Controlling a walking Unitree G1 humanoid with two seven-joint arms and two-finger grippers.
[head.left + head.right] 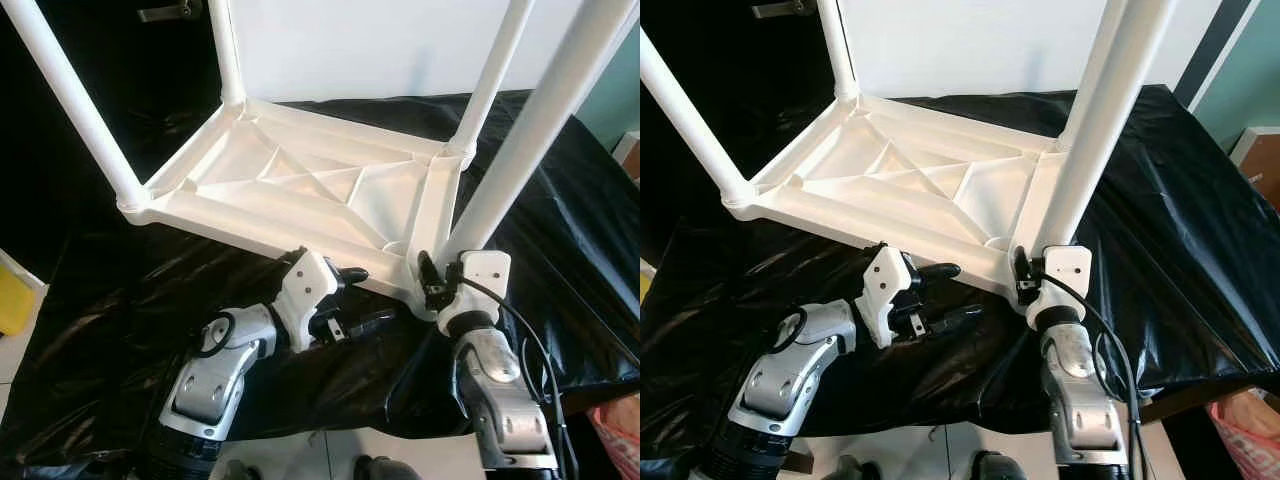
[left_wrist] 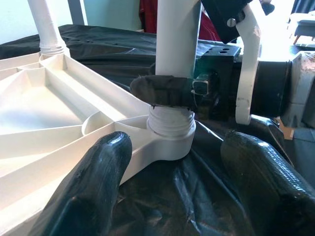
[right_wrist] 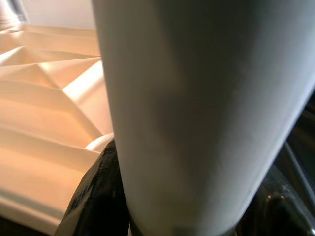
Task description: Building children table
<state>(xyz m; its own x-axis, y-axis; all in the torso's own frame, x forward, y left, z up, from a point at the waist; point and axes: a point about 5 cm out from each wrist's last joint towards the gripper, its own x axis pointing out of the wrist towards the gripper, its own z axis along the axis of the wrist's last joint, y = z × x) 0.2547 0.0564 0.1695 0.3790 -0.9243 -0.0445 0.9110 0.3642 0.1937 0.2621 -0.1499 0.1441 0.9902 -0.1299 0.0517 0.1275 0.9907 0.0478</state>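
My right gripper clamped on near table leg above corner socket; my left gripper spread, empty, beside tabletop.

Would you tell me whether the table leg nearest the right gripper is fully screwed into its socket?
Not fully: threads on the leg show above the socket; the right gripper clamps it.

1. Head views: bright, even daylight; both are sharp, without motion blur.
2. The black sheet carries soft glare streaks along its folds.
3. The white tabletop is near overexposure; its ribs cast faint shadows.
4. Left wrist view: the near fingers are out of focus, and the background top right is blown out.
5. Right wrist view: the leg is blurred, with a warm orange cast beside it.
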